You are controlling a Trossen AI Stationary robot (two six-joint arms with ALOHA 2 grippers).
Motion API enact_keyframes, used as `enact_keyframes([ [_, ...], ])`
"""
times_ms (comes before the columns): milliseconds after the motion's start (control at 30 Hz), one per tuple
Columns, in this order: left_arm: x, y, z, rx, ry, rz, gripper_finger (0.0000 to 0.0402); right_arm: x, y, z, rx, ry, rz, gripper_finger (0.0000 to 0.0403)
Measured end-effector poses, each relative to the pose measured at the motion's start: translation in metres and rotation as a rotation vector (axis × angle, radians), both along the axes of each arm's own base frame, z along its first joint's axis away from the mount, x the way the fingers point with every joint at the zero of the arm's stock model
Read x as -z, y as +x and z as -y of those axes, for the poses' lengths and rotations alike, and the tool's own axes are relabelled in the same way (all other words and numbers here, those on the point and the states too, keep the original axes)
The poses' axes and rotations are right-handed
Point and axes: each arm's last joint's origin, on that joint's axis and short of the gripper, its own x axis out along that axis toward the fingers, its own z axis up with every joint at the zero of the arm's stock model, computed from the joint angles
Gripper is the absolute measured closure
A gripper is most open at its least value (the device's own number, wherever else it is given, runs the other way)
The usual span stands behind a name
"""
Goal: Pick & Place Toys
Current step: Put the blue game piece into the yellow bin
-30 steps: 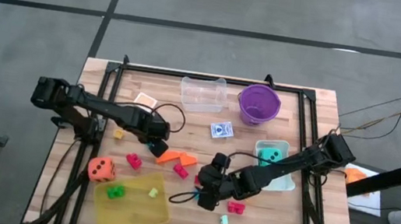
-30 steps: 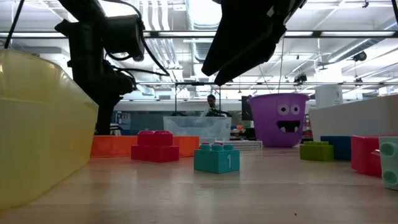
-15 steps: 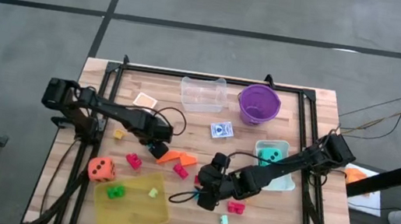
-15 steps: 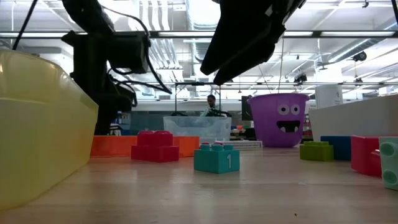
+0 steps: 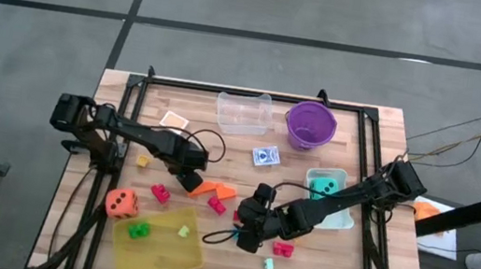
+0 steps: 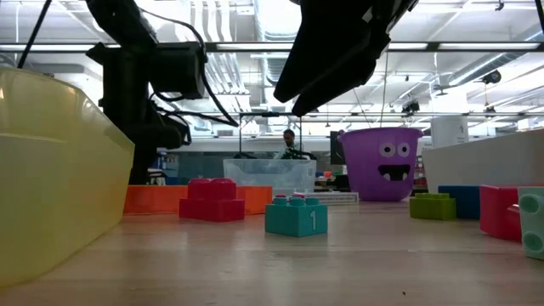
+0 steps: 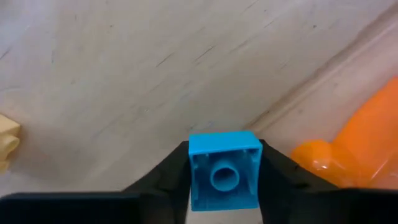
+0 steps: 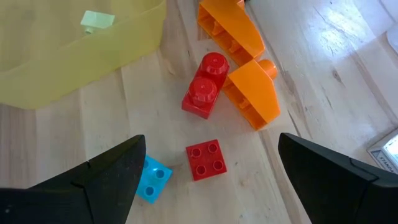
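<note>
Left jaws clamp the blue brick (image 7: 224,170) between them.

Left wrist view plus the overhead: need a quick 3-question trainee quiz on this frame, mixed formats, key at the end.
1. True or false: the left gripper is shut on a blue brick.
2. Multiple choice: the right gripper is (A) open above loose bricks, (B) shut on a red brick, (C) inside the purple bucket.
3. Fill in: the small green brick lies in the ___ tray.

Key: 1 true; 2 A; 3 yellow.
</note>
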Motion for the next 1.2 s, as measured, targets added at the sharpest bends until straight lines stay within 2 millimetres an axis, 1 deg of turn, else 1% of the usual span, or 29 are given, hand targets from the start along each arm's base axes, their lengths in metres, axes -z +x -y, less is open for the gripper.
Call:
enact_keyframes([
  [700, 0.001, -0.001, 0.001, 0.027, -0.025, -0.009, 0.0284, 0.0, 0.0, 0.0, -0.002, 0.002, -0.001, 0.0039],
  [900, -0.006, -0.005, 0.002, 0.058, -0.043, 0.0, 0.0284, 0.0, 0.0, 0.0, -0.002, 0.002, -0.001, 0.0039],
  [1000, -0.018, -0.008, 0.002, 0.087, -0.087, 0.014, 0.0284, 0.0, 0.0, 0.0, -0.004, 0.0, -0.002, 0.0039],
  [1100, -0.036, -0.016, 0.002, 0.115, -0.107, -0.027, 0.0284, 0.0, 0.0, 0.0, -0.004, 0.0, -0.002, 0.0039],
  [1200, -0.057, -0.021, 0.002, 0.117, -0.109, -0.007, 0.0284, 0.0, 0.0, 0.0, -0.004, 0.0, -0.002, 0.0039],
])
